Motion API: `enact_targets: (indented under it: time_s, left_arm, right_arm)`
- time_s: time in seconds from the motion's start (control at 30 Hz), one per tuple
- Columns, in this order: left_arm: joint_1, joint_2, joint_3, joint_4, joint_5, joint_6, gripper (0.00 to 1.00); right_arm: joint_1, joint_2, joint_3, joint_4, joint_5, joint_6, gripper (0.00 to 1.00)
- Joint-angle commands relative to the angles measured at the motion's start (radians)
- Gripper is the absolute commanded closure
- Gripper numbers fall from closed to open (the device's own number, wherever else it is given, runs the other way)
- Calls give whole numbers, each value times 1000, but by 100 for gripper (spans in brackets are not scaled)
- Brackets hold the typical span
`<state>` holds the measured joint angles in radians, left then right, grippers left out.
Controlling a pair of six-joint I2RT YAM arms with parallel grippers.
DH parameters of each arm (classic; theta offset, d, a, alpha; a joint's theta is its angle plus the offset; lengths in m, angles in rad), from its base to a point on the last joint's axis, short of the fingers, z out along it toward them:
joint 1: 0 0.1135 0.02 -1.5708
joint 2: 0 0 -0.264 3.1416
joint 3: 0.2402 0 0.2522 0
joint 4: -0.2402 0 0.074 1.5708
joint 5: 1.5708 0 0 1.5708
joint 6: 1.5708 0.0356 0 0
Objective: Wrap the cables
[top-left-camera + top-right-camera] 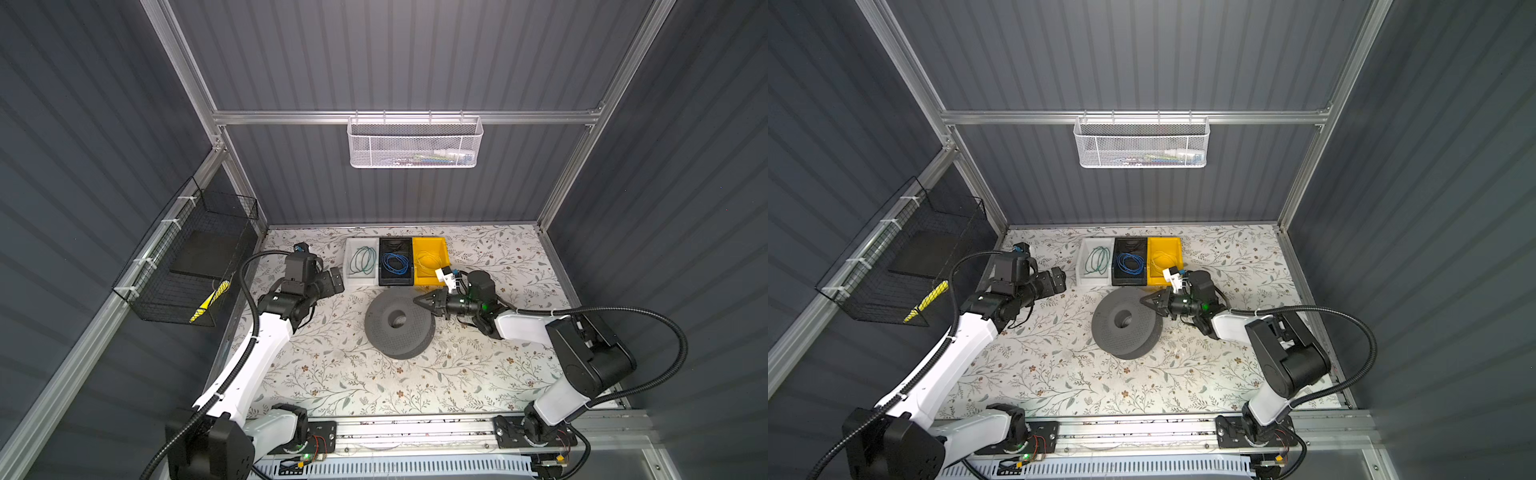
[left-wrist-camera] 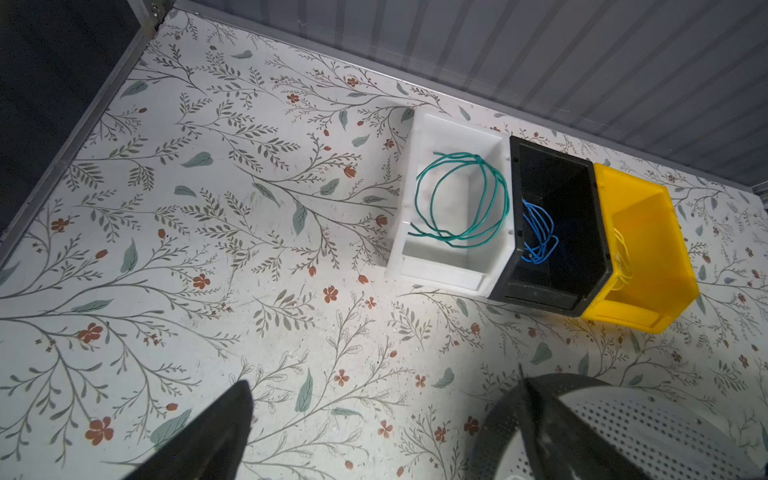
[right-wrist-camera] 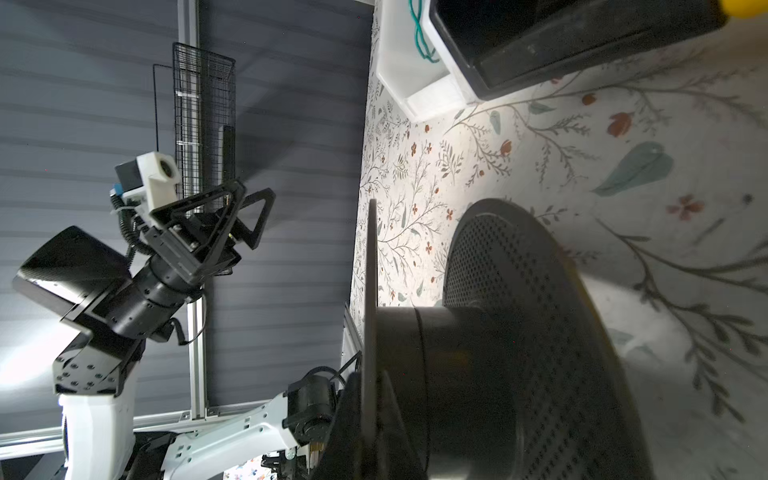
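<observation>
While our right gripper (image 1: pixel 419 300) sat clamped on the rim of the spool (image 1: pixel 386 336), our left gripper (image 1: pixel 334 283) hung wide apart near the white bin (image 1: pixel 360 281). We saw the blue cable (image 1: pixel 395 264) coiled in the black bin (image 1: pixel 395 281). Likely light and springy, so pinch across bunched loops.

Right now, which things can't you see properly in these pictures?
- white mesh basket: what lies inside is too small and blurred behind the mesh, both top views.
- blue wire: partly hidden by the black bin's wall, left wrist view.
- right gripper: whether it pinches the spool's rim; too small in both top views, dark, blurred in right wrist view.
</observation>
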<state>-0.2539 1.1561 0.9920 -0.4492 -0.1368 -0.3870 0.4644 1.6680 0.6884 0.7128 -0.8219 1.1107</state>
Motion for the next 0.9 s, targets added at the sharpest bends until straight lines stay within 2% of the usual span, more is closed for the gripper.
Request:
enact_targets:
  time_s: [0.0, 0.1, 0.23, 0.73, 0.87]
  left_arm:
    - [7, -16, -23, -33, 26, -17, 1]
    - [7, -19, -27, -34, 44, -37, 1]
    - [7, -42, -38, -26, 45, -49, 1]
    - [7, -32, -32, -44, 73, -58, 1]
    - [7, -44, -36, -40, 67, -58, 1]
  right_arm:
    - [21, 38, 41, 98, 47, 22, 100]
    - [32, 108, 50, 181, 48, 53, 100]
    - [43, 162, 67, 190, 43, 52, 100]
    - [86, 212, -21, 228, 65, 52, 99]
    - [100, 197, -28, 218, 79, 50, 91]
